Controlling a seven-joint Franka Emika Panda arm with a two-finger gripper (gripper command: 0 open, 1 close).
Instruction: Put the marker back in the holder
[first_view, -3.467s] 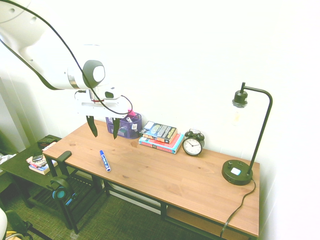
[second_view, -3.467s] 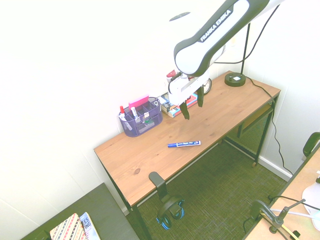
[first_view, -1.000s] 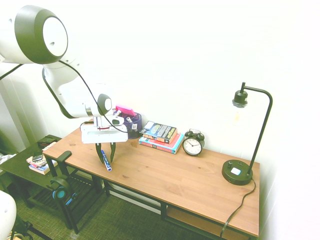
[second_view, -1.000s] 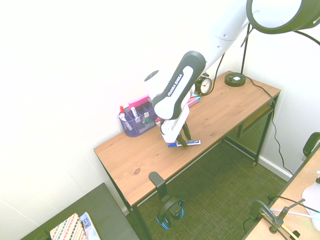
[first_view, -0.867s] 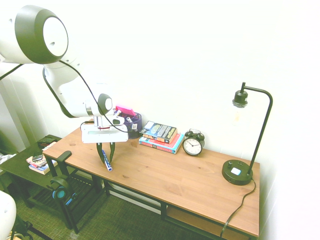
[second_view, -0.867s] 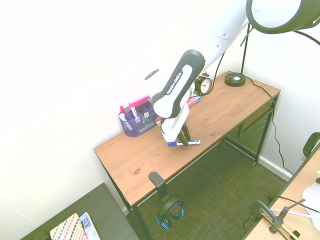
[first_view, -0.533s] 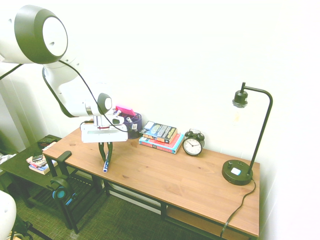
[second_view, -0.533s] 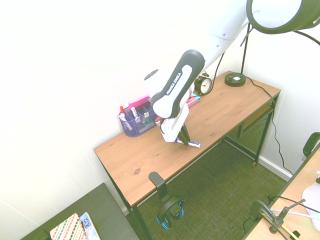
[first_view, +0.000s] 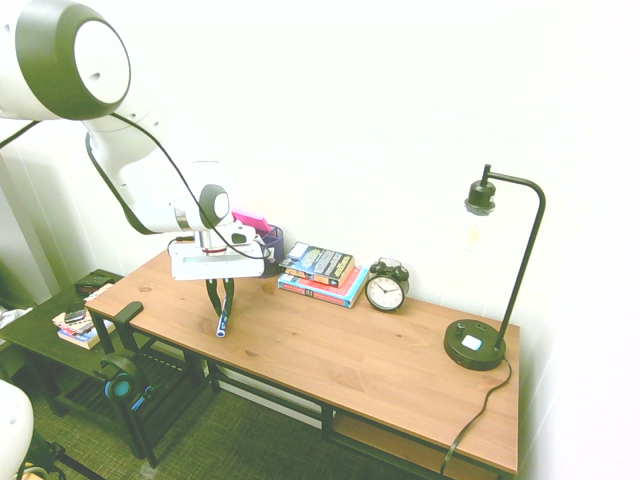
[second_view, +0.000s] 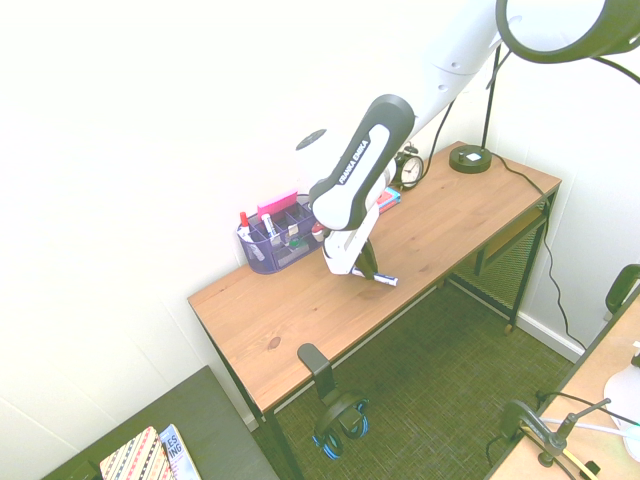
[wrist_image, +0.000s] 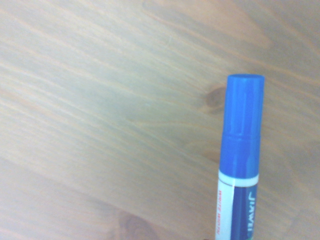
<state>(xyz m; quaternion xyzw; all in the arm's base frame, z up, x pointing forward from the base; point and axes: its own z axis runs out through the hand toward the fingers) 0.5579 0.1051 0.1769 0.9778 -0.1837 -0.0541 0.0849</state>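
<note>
First exterior view: my claw (first_view: 221, 300) is clamped tight on the marker (first_view: 222, 322), gripping it around its middle. The marker is held nearly level between my fingertips, blue cap toward the back, over the wooden desk (first_view: 330, 355) near its front left part. I cannot tell whether it touches the wood. The holder (first_view: 270, 247), purple mesh, stands behind my wrist against the wall, mostly hidden by the arm, with a pink item (first_view: 250, 220) sticking up from it. Just beside it lies a stack of books (first_view: 322, 272), then an alarm clock (first_view: 386, 288). A black desk lamp (first_view: 490, 270) stands at the far end, well apart from me.

Second exterior view: my claw (second_view: 365, 270) points steeply down, and the marker (second_view: 379, 279) sticks out from it at a slant toward the desk's front edge (second_view: 330, 345). The holder (second_view: 281, 244) shows plainly here, near the wall, with pens standing in its compartments. The marker is apart from it, between holder and front edge.

Wrist view: the marker (wrist_image: 240, 165) rises from the lower edge, blue cap, white label band with print running sideways. Behind it, blurred wood grain of the desk (wrist_image: 100, 110).
</note>
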